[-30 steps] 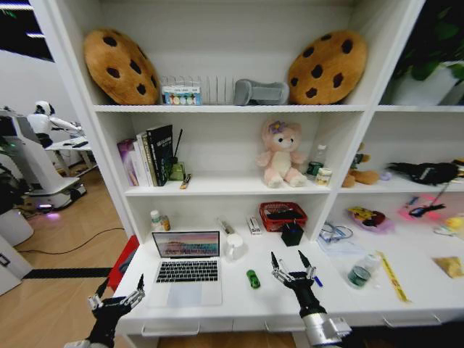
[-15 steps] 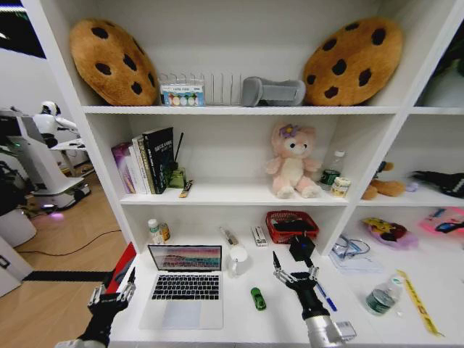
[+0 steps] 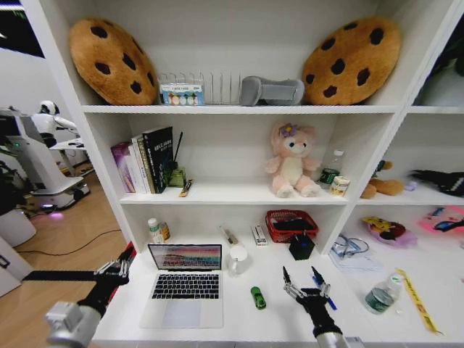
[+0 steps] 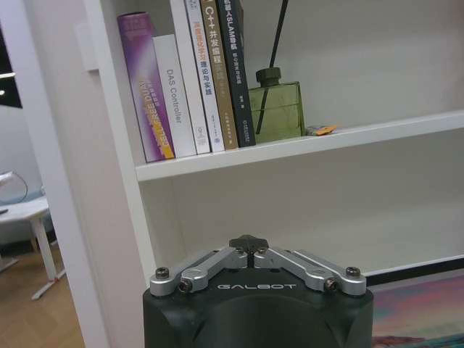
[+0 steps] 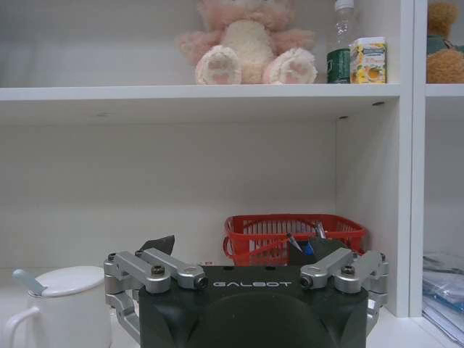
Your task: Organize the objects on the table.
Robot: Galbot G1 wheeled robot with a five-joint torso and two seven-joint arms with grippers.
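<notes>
The silver laptop (image 3: 185,284) stands open on the left part of the white table (image 3: 279,325). Right of it lie a tiny green toy car (image 3: 257,297) and a blue pen (image 3: 328,301). A small clear bottle (image 3: 380,297) and a yellow measuring strip (image 3: 415,301) are farther right. My right gripper (image 3: 302,277) is open above the table between car and pen, holding nothing. My left gripper (image 3: 116,268) hovers at the table's left end beside the laptop, and its links are drawn together in the left wrist view.
A white mug (image 3: 235,258), a red basket (image 3: 291,221) and a black cube (image 3: 301,246) stand at the back of the table. Shelf boards with books (image 4: 188,80), a green diffuser bottle (image 4: 275,109) and a pink bear (image 5: 250,43) hang above.
My left arm has risen and swung in beside the laptop, and its fingers have come together. My right gripper has dropped lower and nearer the front edge, still open.
</notes>
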